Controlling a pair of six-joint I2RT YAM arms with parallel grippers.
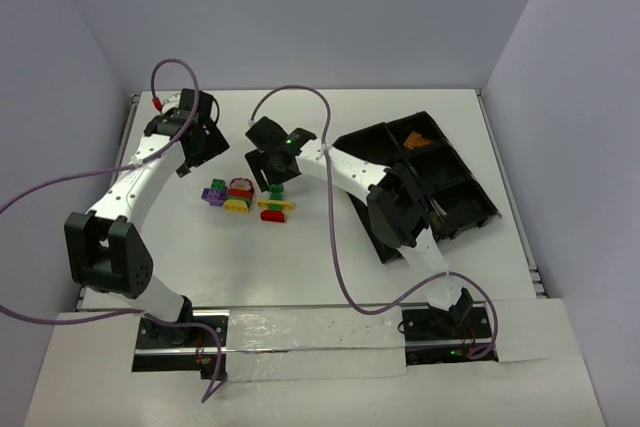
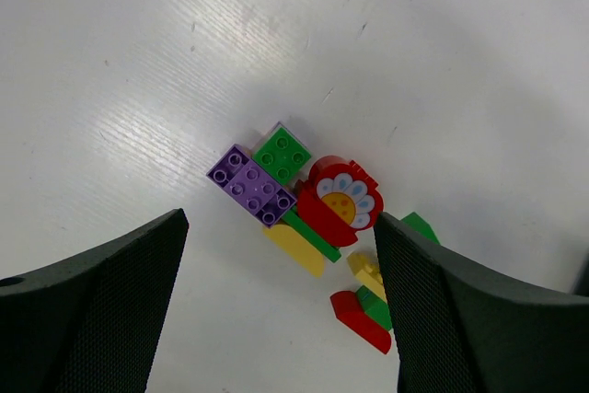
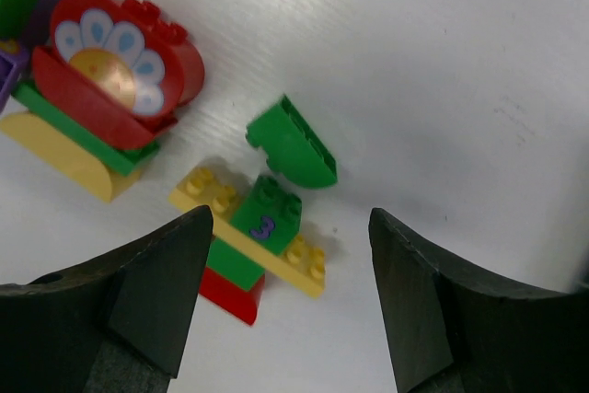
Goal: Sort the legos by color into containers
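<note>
Tray (image 1: 452,177): lying well right of the bricks, holding an orange piece (image 1: 415,137) in its far compartment.
Legos (image 1: 245,197): lying clustered outside the tray.
Left gripper (image 2: 281,223): hovering above them, jaws apart, empty.
Right gripper (image 3: 290,218): hovering likewise, jaws apart, empty.

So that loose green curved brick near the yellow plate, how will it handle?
The green curved brick looks like hard plastic, so probably rigid and light. Its rounded face may slip from a pinch. Loose on the smooth table, it would likely slide, not tip.
</note>
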